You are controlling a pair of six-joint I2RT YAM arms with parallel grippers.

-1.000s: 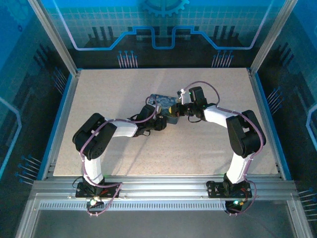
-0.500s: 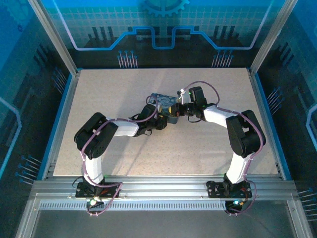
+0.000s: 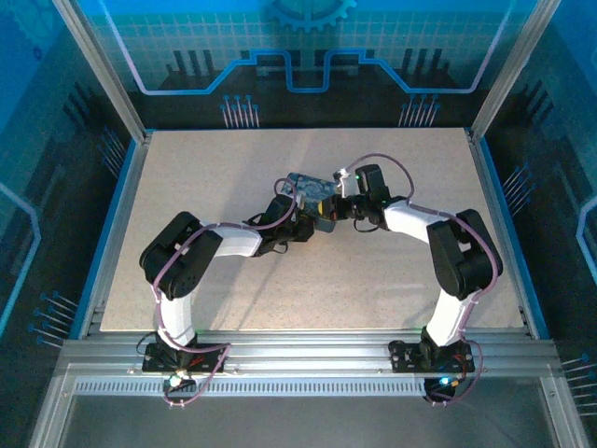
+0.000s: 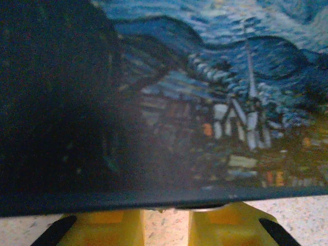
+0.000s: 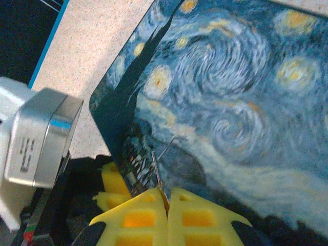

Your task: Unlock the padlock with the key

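Observation:
The box [image 3: 306, 185] printed with blue-and-yellow swirls lies mid-table, and both grippers meet at its near edge. My right gripper [image 5: 166, 199] is shut on the thin dark key [image 5: 157, 171], whose blade points at the box's [image 5: 230, 87] side face. In the top view the right gripper [image 3: 334, 207] sits at the box's right corner. My left gripper [image 4: 166, 221] is under the box's dark edge [image 4: 154, 197], its yellow fingers [image 4: 102, 228] a narrow gap apart and their tips hidden. A silvery sliver [image 4: 207, 208] peeks out there. The padlock's body is hidden.
The speckled tabletop [image 3: 233, 289] spreads open around the box. A blue-edged frame [image 3: 117, 224] and aluminium posts bound it. The left arm's camera housing [image 5: 38, 136] and one yellow left finger [image 5: 114, 180] sit close beside the box in the right wrist view.
The box and both grippers have hardly moved across the table. The left gripper has closed further; the right is still shut.

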